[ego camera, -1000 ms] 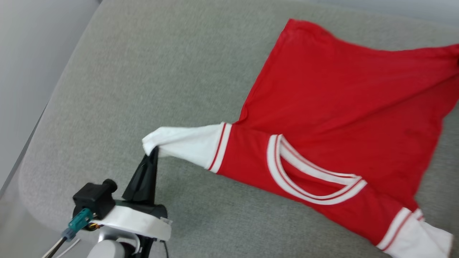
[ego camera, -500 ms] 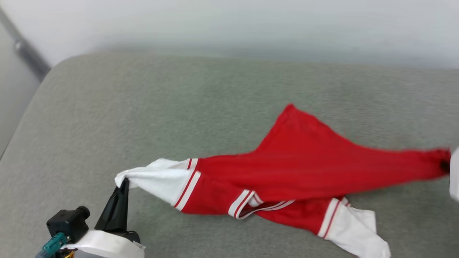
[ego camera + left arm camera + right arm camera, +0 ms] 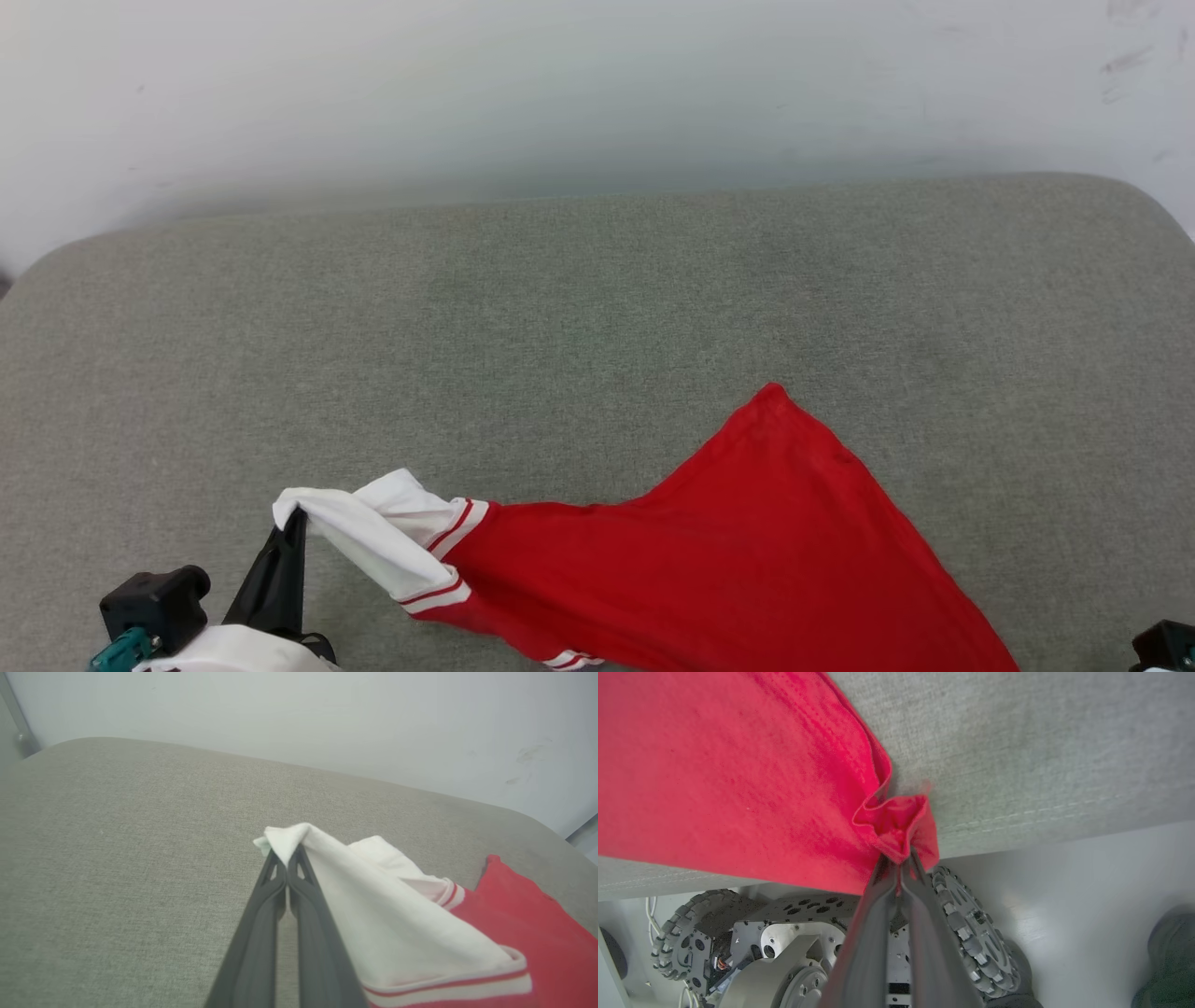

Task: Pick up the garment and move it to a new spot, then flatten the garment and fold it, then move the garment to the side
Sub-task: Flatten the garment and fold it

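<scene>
1. The head camera has swung upward in the last second, so discount the shift of the whole picture. Even so, the garment [image 3: 738, 560] has changed: a second ago it was spread with the neckline showing, and now it is a bunched red wedge drawn toward the near edge of the grey cushion [image 3: 597, 308].
2. You look to be drawing the hem corner across while holding the sleeve. Flattening and folding are not yet done.
3. Your left gripper [image 3: 295, 523] sits low at near left, fingers pointing up and away. Its jaws are clamped on the tip of the white sleeve [image 3: 373, 537], which is raised off the cushion.
4. Your right gripper [image 3: 900, 858] is at near right, at the cushion's near edge, with the robot's wheels [image 3: 971, 933] in sight past it. Its jaws are pinched together on a puckered red hem corner.
5. The cloth stretches between both grips, and its far corner seems to rest on the cushion.
</scene>
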